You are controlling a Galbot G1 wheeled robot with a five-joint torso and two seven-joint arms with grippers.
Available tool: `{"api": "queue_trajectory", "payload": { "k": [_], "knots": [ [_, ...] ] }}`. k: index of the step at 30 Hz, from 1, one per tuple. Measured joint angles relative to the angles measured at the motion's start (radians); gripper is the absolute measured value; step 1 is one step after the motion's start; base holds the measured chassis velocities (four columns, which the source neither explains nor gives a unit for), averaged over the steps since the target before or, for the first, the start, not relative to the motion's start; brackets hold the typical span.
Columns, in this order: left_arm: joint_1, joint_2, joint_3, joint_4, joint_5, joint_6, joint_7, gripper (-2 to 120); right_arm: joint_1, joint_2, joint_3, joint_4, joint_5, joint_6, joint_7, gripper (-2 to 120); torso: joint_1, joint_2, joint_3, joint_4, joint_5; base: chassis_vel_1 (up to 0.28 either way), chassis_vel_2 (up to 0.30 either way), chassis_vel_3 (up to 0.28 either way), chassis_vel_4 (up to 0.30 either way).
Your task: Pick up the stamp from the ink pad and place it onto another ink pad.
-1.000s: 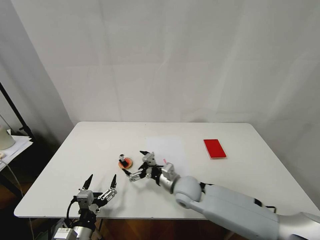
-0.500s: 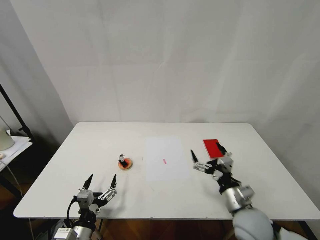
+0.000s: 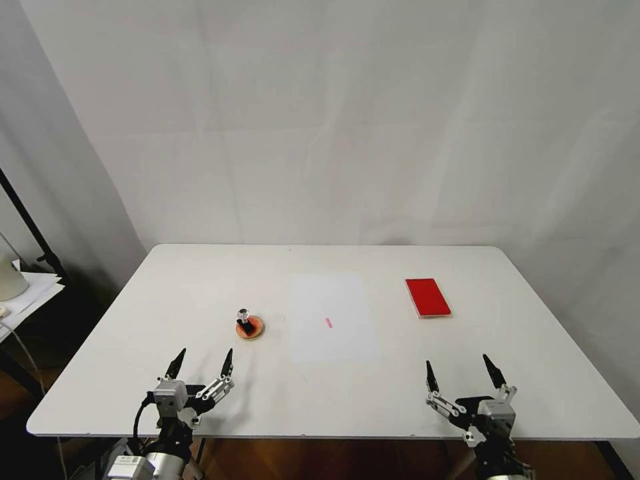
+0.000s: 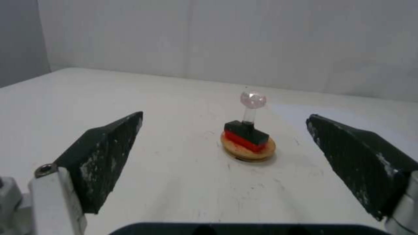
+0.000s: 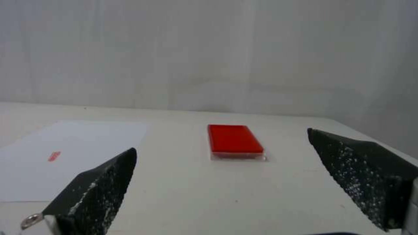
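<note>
On the white rectangular table (image 3: 200, 280), at about nine o'clock from the sheet of white paper (image 3: 331, 319) at its middle, the small round ink pad with a tan wooden rim and orange-red centre (image 3: 251, 328) carries the tiny stamp with a black body and a clear round knob (image 3: 245, 321). The stamp stands upright on the round pad, its black block resting on the red centre and its knob up. The paper bears a small pink mark (image 3: 328, 323). At roughly three o'clock from the paper lies the flat bright red rectangular ink pad with a thin pale rim (image 3: 428, 297), bare on top and well apart from the stamp.

The left gripper (image 3: 201, 364) hangs over the near edge of the table at about seven o'clock from the round pad, its two dark pointed fingers spread wide with nothing between them; from its wrist camera the stamp (image 4: 247, 129) and round pad (image 4: 248, 149) sit ahead between the fingers (image 4: 102, 156). The right gripper (image 3: 461, 373) hangs over the near edge at about six o'clock from the red rectangle, likewise spread wide and holding nothing; its wrist camera faces the rectangular pad (image 5: 234, 141) and the paper (image 5: 70, 153).
</note>
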Motion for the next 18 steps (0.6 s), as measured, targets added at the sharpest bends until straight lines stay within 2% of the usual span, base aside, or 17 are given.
{"api": "queue_trajectory", "payload": {
  "k": [18],
  "knots": [
    [0.0,0.0,0.0,0.0,0.0,0.0,0.0,100,0.01,0.001,-0.005,-0.005,0.003,0.001,-0.005,100,0.0,0.0,0.0,-0.0001,0.0,0.0,0.0,0.0,0.0]
  ]
}}
